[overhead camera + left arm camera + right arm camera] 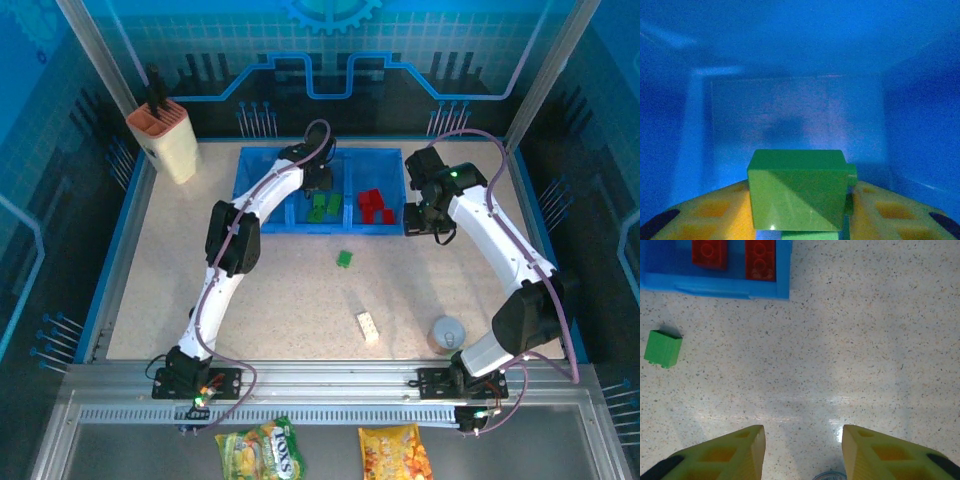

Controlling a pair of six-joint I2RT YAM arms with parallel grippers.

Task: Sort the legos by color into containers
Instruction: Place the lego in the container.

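Presently, I find the left gripper (801, 196) closed on a green brick (797, 184). The brick is smooth, glossy plastic with a side stud showing at its right, and it is clamped between the yellow, waffle-recessed fingers (705, 215). In the top view this gripper sits low inside the middle compartment (335, 178) of the blue tray (262, 226). From the wrist I see plain blue walls close on both sides and ahead, so lateral room there is tight. Further green bricks (322, 207) lie in the same compartment toward its near wall. The red bricks (372, 205) occupy the right compartment, studs up. The arm hides the left compartment, so I cannot tell its contents. The right gripper (802, 440) has its jaws wide apart with nothing between them, poised over bare speckled table (865, 340) just off the tray's right near corner. A loose green brick (344, 259) rests on the table just in front of the tray, apart from its wall. A cream-white brick (368, 326) lies nearer the arm bases with open table all around it. A grey round cup (447, 332) stands to that brick's right, near the right arm's base. An orange-and-cream knife block (165, 140) occupies the far left corner, well clear of both arms.
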